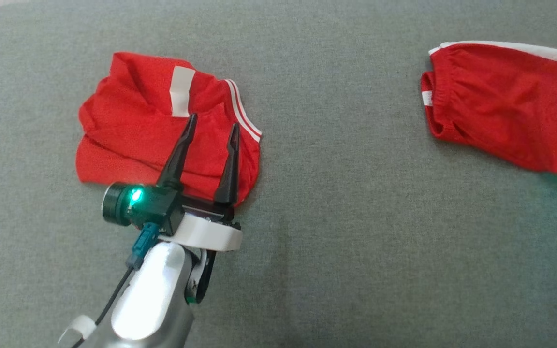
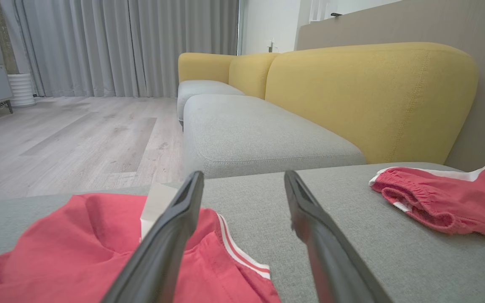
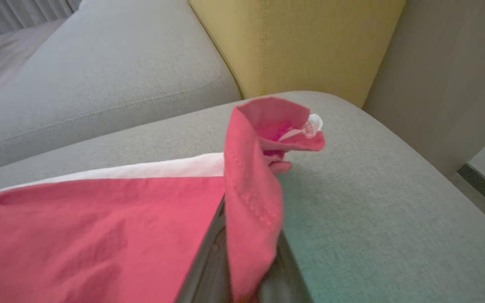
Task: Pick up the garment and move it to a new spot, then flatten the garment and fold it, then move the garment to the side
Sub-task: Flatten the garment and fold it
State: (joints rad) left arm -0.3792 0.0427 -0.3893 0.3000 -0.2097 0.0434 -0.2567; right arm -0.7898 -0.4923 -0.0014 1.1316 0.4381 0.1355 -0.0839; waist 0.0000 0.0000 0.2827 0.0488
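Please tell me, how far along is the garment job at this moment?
Nothing looks finished. The left garment lies bunched on the grey cushion, not flat, with the open left gripper over it. In hand: the right gripper is shut on an edge of the right garment. Remaining: flattening, folding, moving aside.

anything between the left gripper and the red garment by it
Nothing visible: the open left gripper hangs directly over the crumpled red garment on the grey cushion, with no other thing between them.
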